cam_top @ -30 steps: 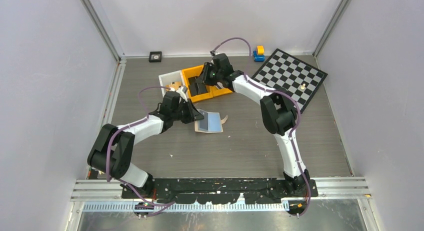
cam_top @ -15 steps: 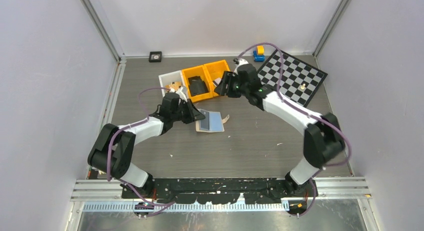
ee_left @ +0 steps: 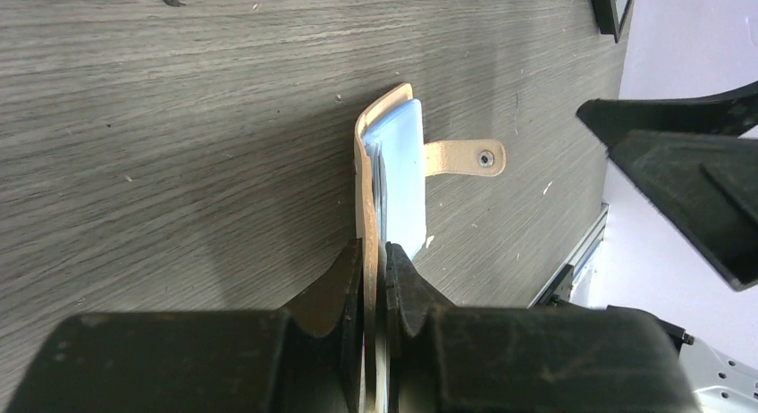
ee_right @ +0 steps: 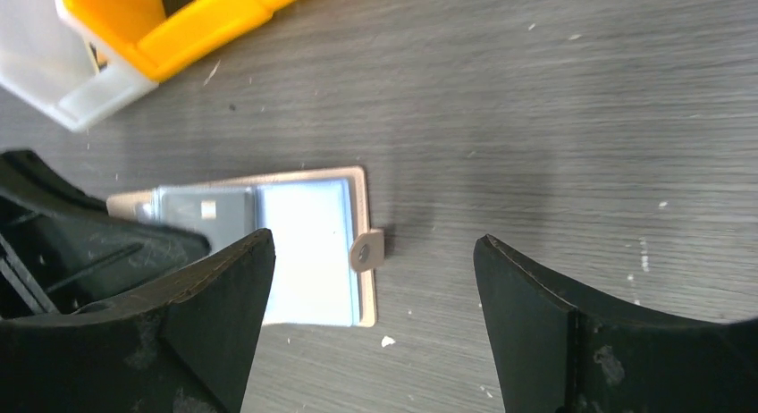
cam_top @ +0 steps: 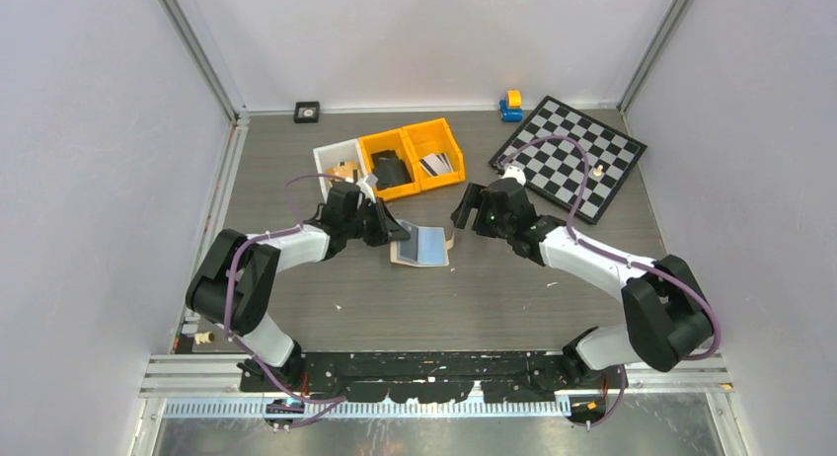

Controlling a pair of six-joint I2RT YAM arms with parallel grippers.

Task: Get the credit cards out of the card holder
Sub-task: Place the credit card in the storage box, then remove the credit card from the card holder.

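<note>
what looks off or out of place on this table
Nothing spilled or damaged. The card holder lies open, its edge pinched by the left gripper, snap tab sticking out sideways. Like the bins, the chessboard sits skewed to the table edges, one small piece on it.

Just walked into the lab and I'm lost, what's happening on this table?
The left hand is clamped on one edge of the tan card holder, which lies open on the table. The right hand hangs open just above its snap-tab side, holding nothing. At least one striped card lies in a yellow bin at the back.
</note>
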